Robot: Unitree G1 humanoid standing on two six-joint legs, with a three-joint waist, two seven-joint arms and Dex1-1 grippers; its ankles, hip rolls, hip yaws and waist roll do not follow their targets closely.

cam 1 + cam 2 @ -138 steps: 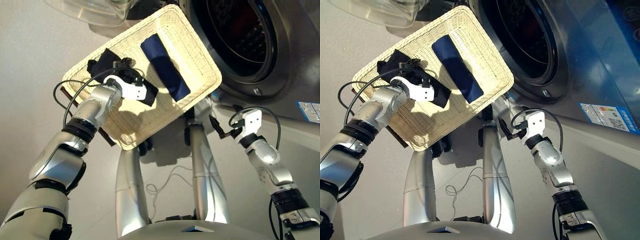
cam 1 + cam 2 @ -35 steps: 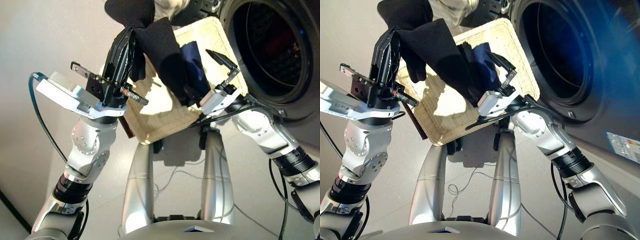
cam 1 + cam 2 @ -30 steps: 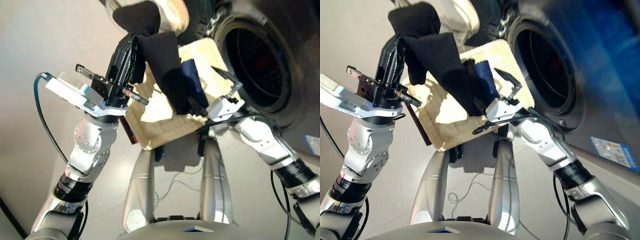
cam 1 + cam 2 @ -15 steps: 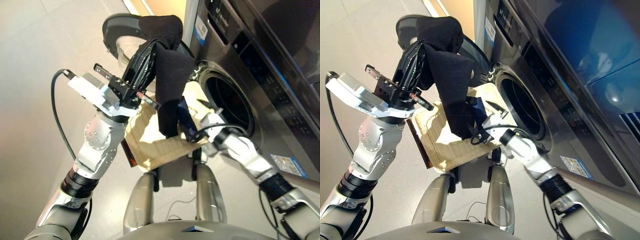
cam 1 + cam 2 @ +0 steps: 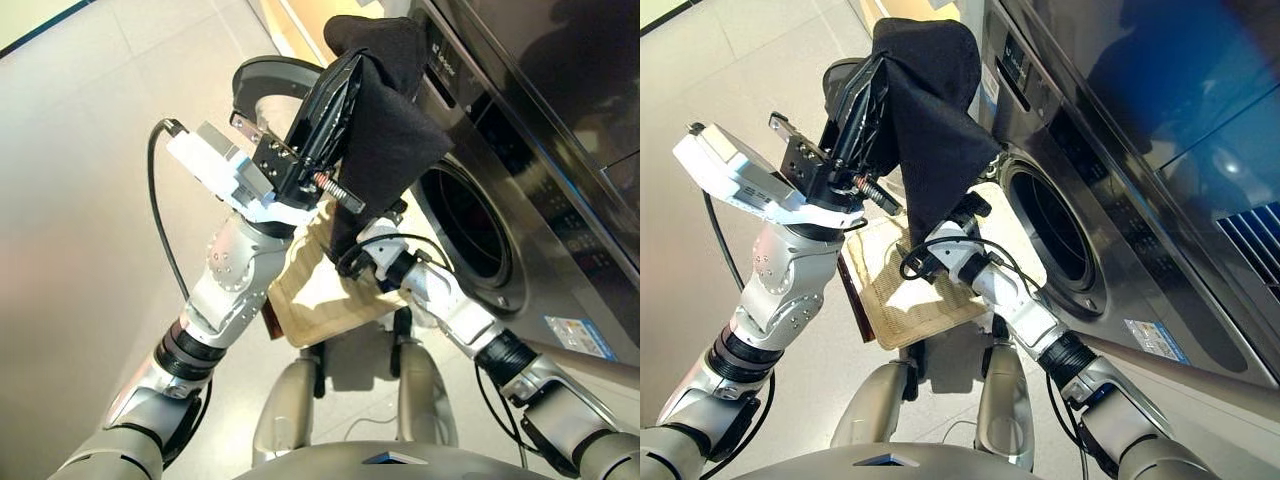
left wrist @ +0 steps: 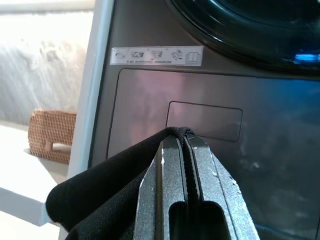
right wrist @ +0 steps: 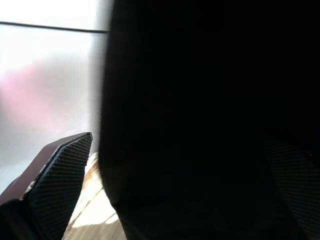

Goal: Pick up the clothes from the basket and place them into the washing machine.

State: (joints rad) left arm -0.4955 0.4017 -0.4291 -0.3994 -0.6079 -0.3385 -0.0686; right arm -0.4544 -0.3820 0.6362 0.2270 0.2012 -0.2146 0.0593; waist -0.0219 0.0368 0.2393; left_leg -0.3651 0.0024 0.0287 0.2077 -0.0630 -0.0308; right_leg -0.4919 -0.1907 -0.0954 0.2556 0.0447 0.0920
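The left tool (image 5: 345,72) is raised high in front of the washing machine (image 5: 520,190), its fingers (image 6: 172,165) pressed together on a fold of the black cloth (image 5: 935,110), which drapes down from them beside the porthole. The right tool (image 5: 960,215) sits under the hanging lower edge of that cloth, fingers spread apart with the cloth between them, above the basket (image 5: 902,305). The basket lies below both arms, just in front of the drum opening, with the round door (image 5: 262,80) swung open behind the left arm
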